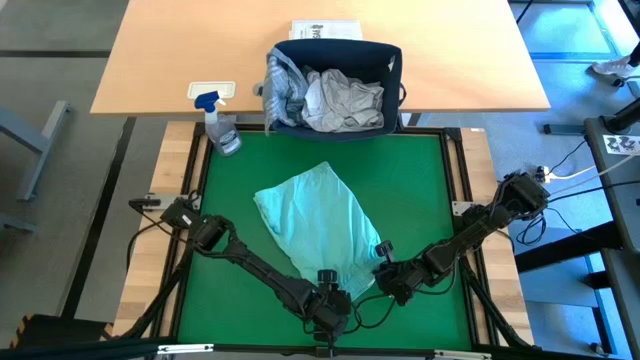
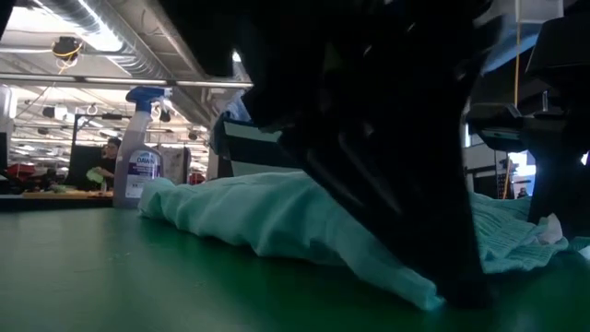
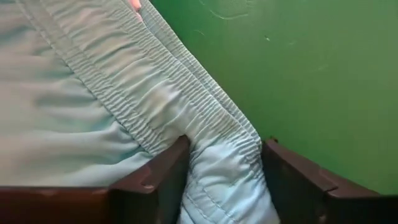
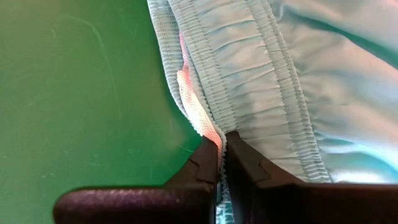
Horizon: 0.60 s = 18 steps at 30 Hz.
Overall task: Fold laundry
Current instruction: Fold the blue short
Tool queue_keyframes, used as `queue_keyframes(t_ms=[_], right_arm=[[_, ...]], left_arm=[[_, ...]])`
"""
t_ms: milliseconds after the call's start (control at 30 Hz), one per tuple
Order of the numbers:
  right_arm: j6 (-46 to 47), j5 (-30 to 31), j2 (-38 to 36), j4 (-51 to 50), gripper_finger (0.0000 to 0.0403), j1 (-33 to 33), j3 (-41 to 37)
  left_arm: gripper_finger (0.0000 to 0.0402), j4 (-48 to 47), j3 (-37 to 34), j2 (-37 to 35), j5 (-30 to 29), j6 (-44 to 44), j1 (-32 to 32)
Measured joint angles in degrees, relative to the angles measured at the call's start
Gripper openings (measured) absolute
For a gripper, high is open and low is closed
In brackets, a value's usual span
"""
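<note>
Nearest to us, our two pincers sit side by side at the front edge of the green mat [image 1: 420,180], both at the elastic waistband of the mint garment [image 1: 318,222]. The right pincer [image 4: 222,155] is clenched on the waistband's edge, a pinkish mesh lining pressed between its tips; we judge it holds that corner to anchor it. The left pincer [image 3: 225,177] has waistband cloth bunched between its fingers [image 3: 155,180], which stand apart with fabric filling the gap; we cannot tell whether it grips or has let go. Beyond the pincers the garment spreads flat and slanted towards the mat's middle, not yet folded. Farther off, past the mat, a spray bottle [image 1: 219,120] stands beside the navy basket [image 1: 390,75], where the white shirt [image 1: 345,100] and striped shirt [image 1: 282,85] wait their turn.
</note>
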Motion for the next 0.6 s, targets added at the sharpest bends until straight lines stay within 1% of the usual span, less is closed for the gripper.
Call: queue_keyframes(t_ms=[133,267,300,467,600], right_arm=[[1.2,0.1,0.0,0.2,0.0016,0.0,0.0],[1.6,0.5,0.0,0.2,0.0014,0.0,0.0],[1.6,0.5,0.0,0.2,0.0013,0.0,0.0],[1.6,1.2,-0.7,-0.3,0.0013,0.2,0.0],[1.4,1.5,-4.6,-1.3,0.0012,0.1,-0.2]], left_arm=[[0.0112,-0.8,0.0,0.1,-2.4,0.9,-0.2],[0.0032,-1.5,0.0,0.1,-2.7,1.1,-0.2],[0.0021,-1.6,0.0,0.1,-2.7,1.0,-0.2],[0.0021,-1.5,-0.2,-0.8,-3.2,0.8,-0.2],[0.002,-2.0,-0.2,-3.1,-3.2,1.1,-0.2]])
